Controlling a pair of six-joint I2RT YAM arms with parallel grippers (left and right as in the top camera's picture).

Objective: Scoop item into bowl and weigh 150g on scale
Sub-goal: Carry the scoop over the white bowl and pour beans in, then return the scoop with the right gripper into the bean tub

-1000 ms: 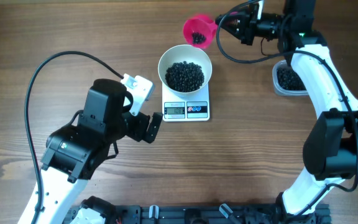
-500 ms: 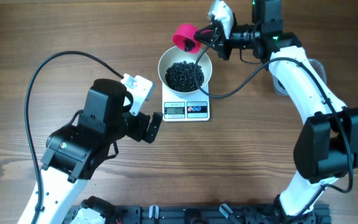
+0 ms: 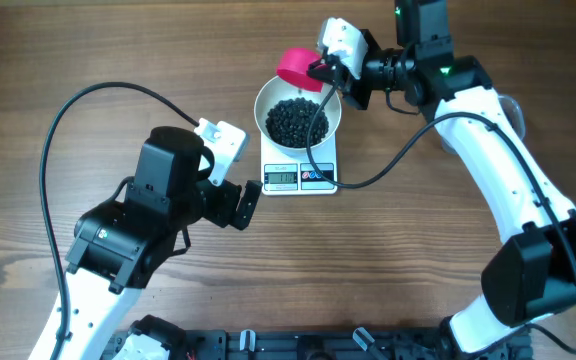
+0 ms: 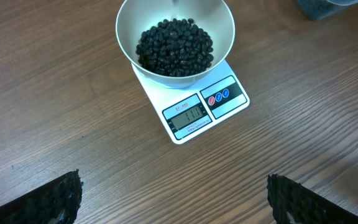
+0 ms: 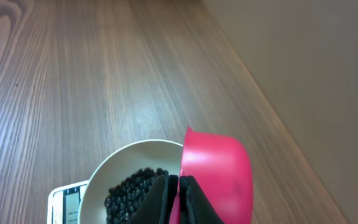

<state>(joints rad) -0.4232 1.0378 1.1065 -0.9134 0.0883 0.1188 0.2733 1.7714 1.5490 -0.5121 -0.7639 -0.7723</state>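
Wooden table (image 3: pixel 88 40) under all. Left gripper (image 3: pixel 240 204) at 8 o'clock from scale (image 3: pixel 320 176), fingers spread wide, empty. Right gripper (image 3: pixel 330 78) at 1 o'clock from bowl (image 3: pixel 266 100), clamped on pink scoop (image 3: pixel 296 68), tilted over rim. Bowl atop scale, beans (image 3: pixel 296 120) heaped inside.

Likely a robotics lab bench: two white-and-black robot arms (image 3: pixel 128 235) flank a digital scale (image 3: pixel 300 177) on a wood-grain worktop (image 3: pixel 418 260). A black cable (image 3: pixel 78 105) loops left of the scale, a black rail (image 3: pixel 298 345) lies on its display side, and a bare beige wall (image 5: pixel 316 62) stands beyond it.
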